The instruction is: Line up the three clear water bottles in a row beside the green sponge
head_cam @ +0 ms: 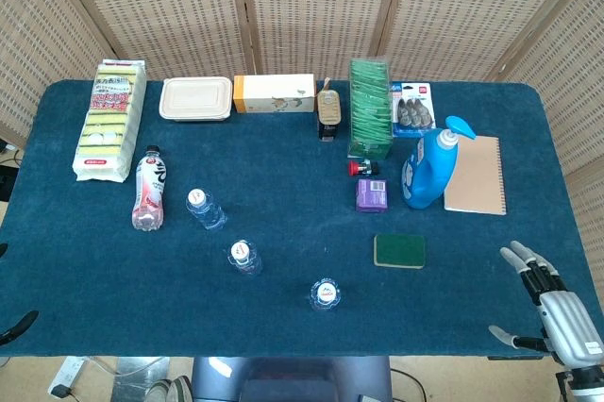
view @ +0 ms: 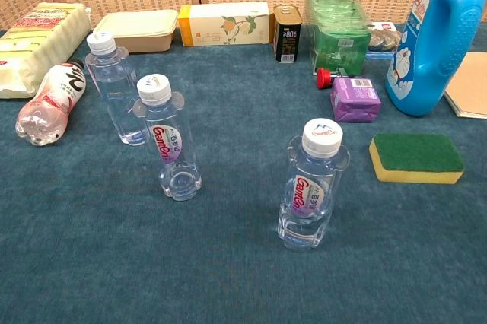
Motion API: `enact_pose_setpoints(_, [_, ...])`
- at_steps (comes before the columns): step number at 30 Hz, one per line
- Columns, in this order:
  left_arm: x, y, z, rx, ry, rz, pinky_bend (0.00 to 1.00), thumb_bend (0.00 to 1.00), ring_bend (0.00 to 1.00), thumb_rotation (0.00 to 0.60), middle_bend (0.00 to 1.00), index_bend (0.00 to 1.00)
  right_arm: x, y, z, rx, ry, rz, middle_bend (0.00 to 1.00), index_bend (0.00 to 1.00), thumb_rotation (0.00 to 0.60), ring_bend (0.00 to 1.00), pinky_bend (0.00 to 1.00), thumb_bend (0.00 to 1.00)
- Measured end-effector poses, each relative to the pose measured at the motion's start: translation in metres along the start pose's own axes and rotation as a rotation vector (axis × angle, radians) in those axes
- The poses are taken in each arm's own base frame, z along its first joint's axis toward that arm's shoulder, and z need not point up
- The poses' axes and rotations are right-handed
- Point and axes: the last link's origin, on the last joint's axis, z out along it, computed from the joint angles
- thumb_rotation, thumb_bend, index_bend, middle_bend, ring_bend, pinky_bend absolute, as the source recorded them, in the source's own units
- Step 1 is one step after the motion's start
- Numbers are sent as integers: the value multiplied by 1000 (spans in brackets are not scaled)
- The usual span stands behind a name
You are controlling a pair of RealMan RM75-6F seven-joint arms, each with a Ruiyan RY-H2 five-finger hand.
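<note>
Left of the green sponge (view: pixel 416 157), a flat scouring pad on yellow foam, your three clear ribbed plastic bottles (view: pixel 312 184) (view: pixel 169 138) (view: pixel 114 88) stand upright in a slant on blue carpet-like cloth; your right hand (head_cam: pixel 552 303) lies empty, fingers apart, partly cropped; your left hand is barely visible, state unclear.

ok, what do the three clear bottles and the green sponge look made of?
Three clear water bottles: likely thin clear plastic, glossy; the cloth shows through, opaque white caps. Green sponge: matte, fibrous-looking green scouring layer over yellow foam, visible at its edge.
</note>
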Motion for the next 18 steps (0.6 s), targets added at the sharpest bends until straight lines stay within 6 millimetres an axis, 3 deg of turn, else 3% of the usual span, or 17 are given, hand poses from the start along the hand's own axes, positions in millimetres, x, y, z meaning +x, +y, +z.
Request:
enact_pose_setpoints(12, [5, -2, 2, -1, -6, -28, 53, 161, 0, 600, 0, 0, -9, -3, 5, 56, -91, 55, 0, 10, 600, 0, 25, 0])
enact_pose_setpoints(18, [5, -5, 5, 7, -22, -39, 53, 162, 0, 600, 0, 0, -25, -12, 26, 195, -185, 162, 0, 10, 600, 0, 43, 0])
